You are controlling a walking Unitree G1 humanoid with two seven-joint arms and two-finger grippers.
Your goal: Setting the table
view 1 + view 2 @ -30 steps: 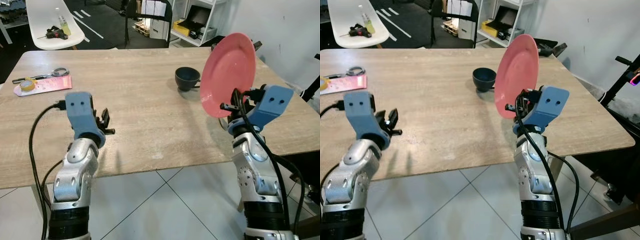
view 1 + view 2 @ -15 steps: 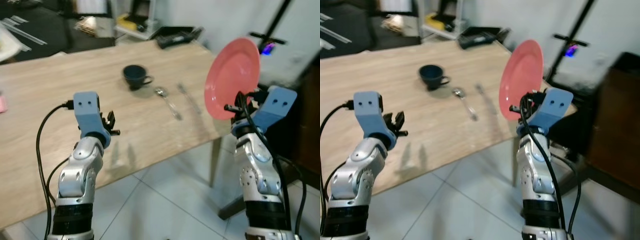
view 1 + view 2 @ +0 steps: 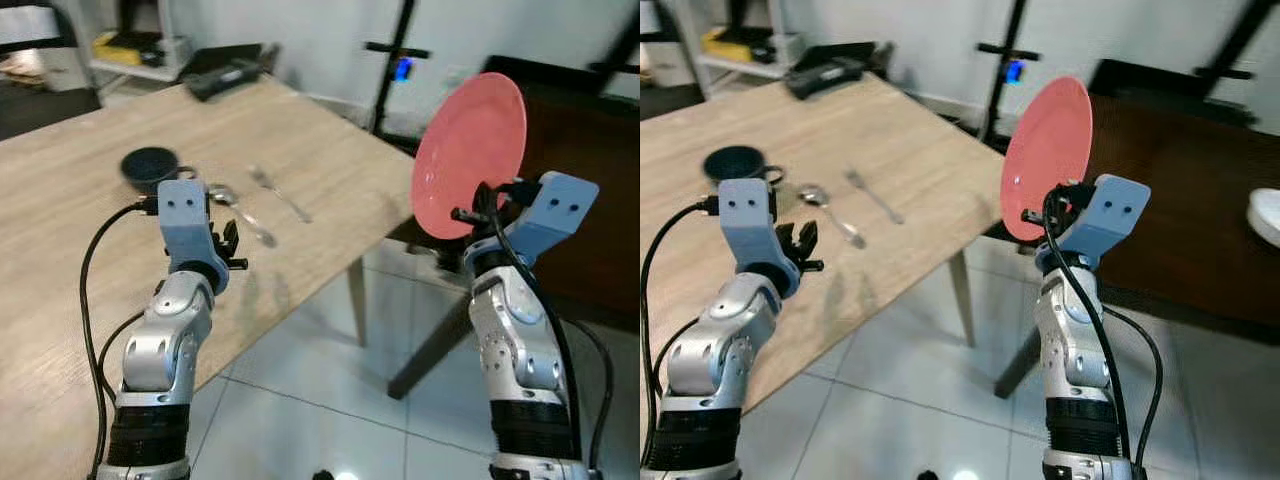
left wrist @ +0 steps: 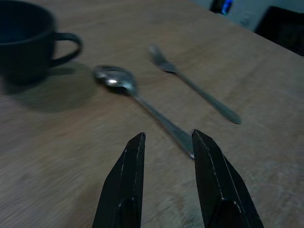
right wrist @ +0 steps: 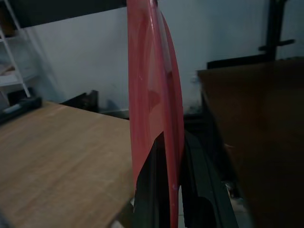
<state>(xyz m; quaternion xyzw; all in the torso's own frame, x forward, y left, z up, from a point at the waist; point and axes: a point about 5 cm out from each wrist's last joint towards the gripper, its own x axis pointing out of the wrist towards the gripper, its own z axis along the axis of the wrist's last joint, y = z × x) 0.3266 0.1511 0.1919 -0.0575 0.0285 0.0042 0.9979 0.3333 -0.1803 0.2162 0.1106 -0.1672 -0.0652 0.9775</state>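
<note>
Bench (image 3: 330, 170): light wood, upper left; white tile floor (image 3: 330, 400) below.
Right fingers (image 5: 164, 190): pinching red plate (image 3: 470, 155), upright.
Left fingers (image 4: 128, 185): spread, over spoon (image 4: 137, 99).
Hidden: cup (image 3: 148, 168) partly behind left arm.

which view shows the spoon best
The left wrist view: the spoon lies large on the wooden table, bowl near the dark cup, its handle running toward the left gripper, with the fork beside it. Both eye views show it small, just right of the left gripper.
</note>
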